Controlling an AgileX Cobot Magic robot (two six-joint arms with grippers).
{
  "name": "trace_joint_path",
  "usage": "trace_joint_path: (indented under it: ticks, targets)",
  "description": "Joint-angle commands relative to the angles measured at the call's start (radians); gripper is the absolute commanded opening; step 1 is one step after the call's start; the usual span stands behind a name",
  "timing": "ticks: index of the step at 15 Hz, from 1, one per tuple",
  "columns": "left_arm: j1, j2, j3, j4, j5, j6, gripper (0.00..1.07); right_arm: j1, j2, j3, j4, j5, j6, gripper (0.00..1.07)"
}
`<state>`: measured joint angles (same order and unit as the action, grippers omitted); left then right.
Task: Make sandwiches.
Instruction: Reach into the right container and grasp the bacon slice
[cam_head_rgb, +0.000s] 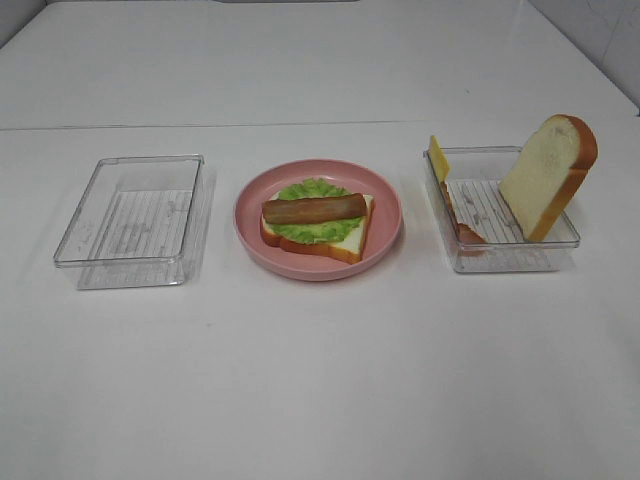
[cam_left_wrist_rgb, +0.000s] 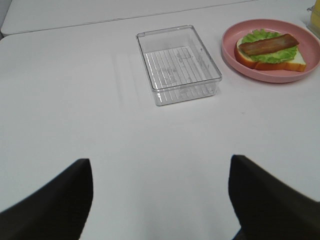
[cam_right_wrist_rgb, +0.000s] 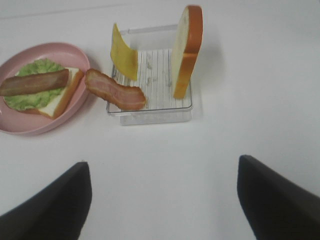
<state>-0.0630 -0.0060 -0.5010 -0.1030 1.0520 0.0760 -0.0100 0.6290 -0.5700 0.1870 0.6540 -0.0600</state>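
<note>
I'm seeing a white table (cam_head_rgb: 320, 380) carrying three things in a row, none touching. A clear tray (cam_head_rgb: 130, 220) is sitting on the left, a pink plate (cam_head_rgb: 248, 220) in the middle and a second clear tray (cam_head_rgb: 500, 258) on the right. A faint line is running across the tabletop behind them, possibly a seam.

I read the tray (cam_head_rgb: 140, 215) left of the plate (cam_head_rgb: 300, 268) and the tray (cam_head_rgb: 482, 205) right of it as clear glossy plastic. The plate is smooth, the counter (cam_head_rgb: 320, 380) matt white, the bread slice (cam_head_rgb: 545, 170) matt and spongy.

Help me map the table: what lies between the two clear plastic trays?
The round pink plate carrying the unfinished open sandwich; the exterior high view shows it.
</note>
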Motion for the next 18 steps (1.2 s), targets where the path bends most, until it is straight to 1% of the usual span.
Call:
trace_joint_path:
  ticks: [1, 4, 5, 7, 8, 10, 13, 15, 18]
  targets:
    - [-0.002, -0.023, 0.001, 0.003, -0.011, -0.002, 0.72, -0.002, 0.200, -0.079, 0.032, 0.017, -0.015, 0.76]
    - [-0.002, -0.023, 0.001, 0.003, -0.011, -0.002, 0.72, -0.002, 0.434, -0.237, 0.099, 0.127, -0.071, 0.76]
    - [-0.002, -0.023, 0.001, 0.003, -0.011, -0.002, 0.72, -0.002, 0.473, -0.268, 0.109, 0.151, -0.085, 0.76]
    - [-0.002, -0.023, 0.001, 0.003, -0.011, -0.002, 0.72, -0.001, 0.601, -0.375, 0.171, 0.230, -0.129, 0.76]
    - [-0.002, -0.023, 0.001, 0.003, -0.012, -0.001, 0.72, 0.000, 0.687, -0.457, 0.222, 0.290, -0.177, 0.76]
    - [-0.002, -0.023, 0.001, 0.003, -0.012, -0.001, 0.72, 0.000, 0.779, -0.537, 0.274, 0.348, -0.214, 0.76]
    - [-0.002, -0.023, 0.001, 0.003, -0.012, -0.002, 0.72, 0.010, 0.894, -0.654, 0.285, 0.380, -0.212, 0.74]
    - [-0.002, -0.023, 0.001, 0.003, -0.012, -0.002, 0.72, 0.075, 0.953, -0.722, 0.256, 0.382, -0.205, 0.74]
    - [-0.002, -0.023, 0.001, 0.003, -0.012, -0.002, 0.72, 0.211, 1.059, -0.836, 0.168, 0.399, -0.082, 0.74]
